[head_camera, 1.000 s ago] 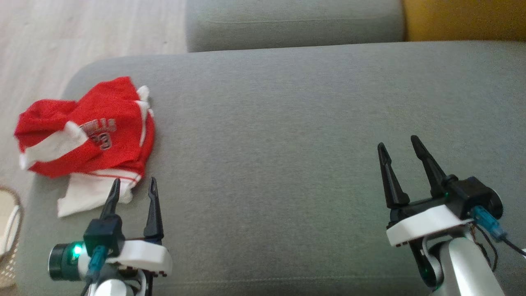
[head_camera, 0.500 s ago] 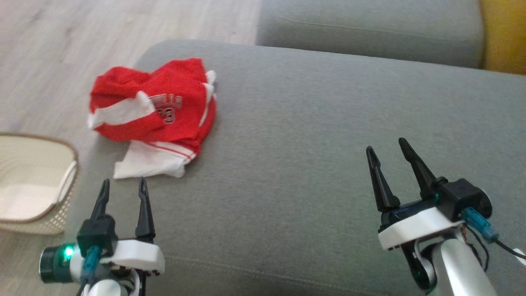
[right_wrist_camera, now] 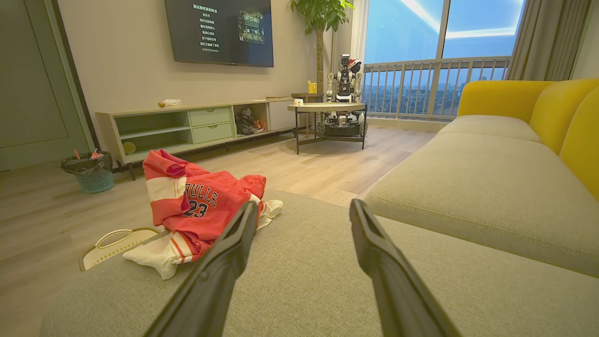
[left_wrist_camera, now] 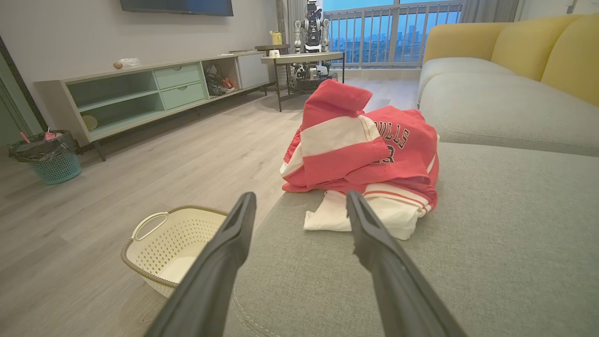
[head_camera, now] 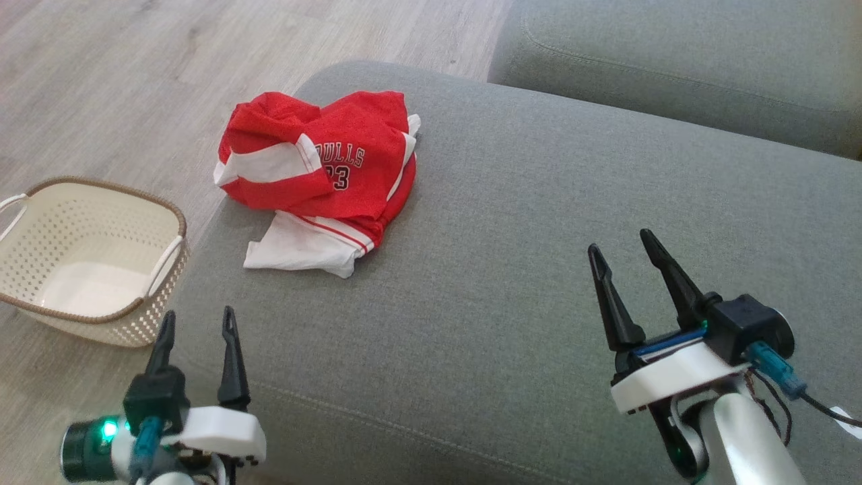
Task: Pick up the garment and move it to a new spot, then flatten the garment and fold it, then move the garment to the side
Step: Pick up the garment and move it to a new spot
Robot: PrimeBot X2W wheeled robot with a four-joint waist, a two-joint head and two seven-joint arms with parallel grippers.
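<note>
The crumpled red garment (head_camera: 323, 175) lies heaped at the sofa cushion's (head_camera: 539, 202) left corner beside the basket (head_camera: 138, 193), with the left gripper (head_camera: 199, 312) and right gripper (head_camera: 619, 240) short of it, jaws spread apart, apparently ready for the pickup

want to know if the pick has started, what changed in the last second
The view swung to the robot's left, arms with it: the scene slid right and the basket came into sight. The left tool, earlier at the jersey's white hem, now sits short of it. Nothing was grasped. The jersey lies unmoved on the sofa; the right tool and the left stay open, empty.
</note>
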